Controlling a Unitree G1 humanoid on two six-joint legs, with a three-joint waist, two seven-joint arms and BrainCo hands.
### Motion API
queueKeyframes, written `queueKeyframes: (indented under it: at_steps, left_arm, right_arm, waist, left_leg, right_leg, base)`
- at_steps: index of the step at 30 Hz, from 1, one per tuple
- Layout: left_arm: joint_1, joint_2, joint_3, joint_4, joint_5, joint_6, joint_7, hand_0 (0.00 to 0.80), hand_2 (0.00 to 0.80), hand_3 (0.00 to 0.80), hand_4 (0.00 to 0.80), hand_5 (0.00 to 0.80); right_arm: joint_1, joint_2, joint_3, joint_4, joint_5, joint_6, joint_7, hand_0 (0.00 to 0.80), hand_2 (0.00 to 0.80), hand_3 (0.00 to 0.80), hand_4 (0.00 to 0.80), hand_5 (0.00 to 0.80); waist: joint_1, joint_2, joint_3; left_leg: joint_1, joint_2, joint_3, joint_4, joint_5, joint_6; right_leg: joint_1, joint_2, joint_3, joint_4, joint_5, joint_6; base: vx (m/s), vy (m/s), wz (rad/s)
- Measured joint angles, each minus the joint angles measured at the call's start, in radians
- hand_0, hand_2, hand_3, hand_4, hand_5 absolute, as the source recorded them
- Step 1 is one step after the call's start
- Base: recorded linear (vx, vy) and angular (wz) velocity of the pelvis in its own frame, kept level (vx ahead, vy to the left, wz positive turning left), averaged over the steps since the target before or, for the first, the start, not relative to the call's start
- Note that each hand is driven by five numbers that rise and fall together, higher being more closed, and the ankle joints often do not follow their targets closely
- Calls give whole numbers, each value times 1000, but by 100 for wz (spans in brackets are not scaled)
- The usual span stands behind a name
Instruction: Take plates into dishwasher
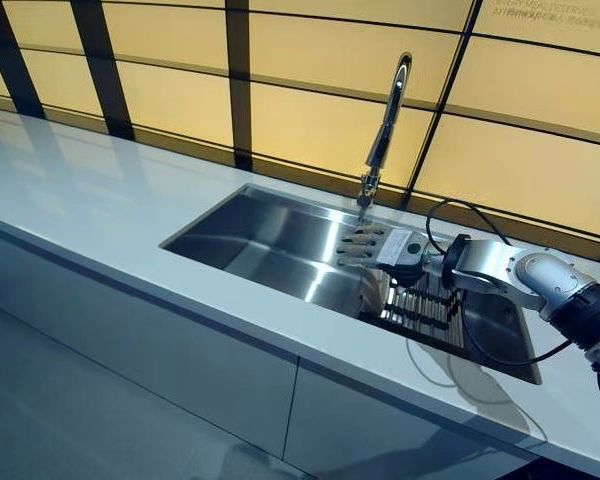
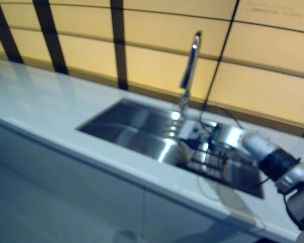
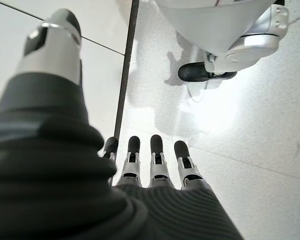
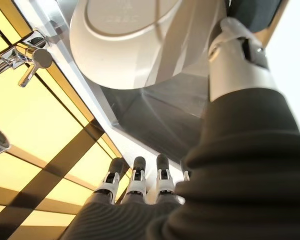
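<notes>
A white plate (image 4: 125,40) stands on edge in a dark dish rack (image 1: 425,308) at the right end of the steel sink (image 1: 270,245); it also shows in the left eye view (image 1: 373,290). My right hand (image 1: 380,246) reaches over the sink just above the plate, fingers (image 4: 135,177) straight and holding nothing, thumb (image 4: 235,60) beside the plate's rim. My left hand (image 3: 155,160) shows only in its wrist view, hanging over the floor with straight fingers, empty.
A tall chrome tap (image 1: 385,125) rises behind the sink, close to my right hand. The white counter (image 1: 90,190) stretches to the left. Yellow wall panels with dark bars (image 1: 238,70) back it. Grey cabinet fronts (image 1: 180,360) are below.
</notes>
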Motion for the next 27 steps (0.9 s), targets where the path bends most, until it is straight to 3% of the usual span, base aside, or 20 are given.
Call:
queueKeyframes:
  at_steps: [27]
  left_arm:
    - [-1,10,1,-1,21,-1,-8,0,0,0,0,0]
  right_arm:
    - [-25,5,1,4,-16,-7,72,0,0,0,0,0]
  waist:
    - [31,-41,30]
  left_leg:
    - [-13,-1,-15,-1,1,-2]
  right_leg:
    - [-7,1,-15,0,-4,0]
  base:
    - [5,-1,1]
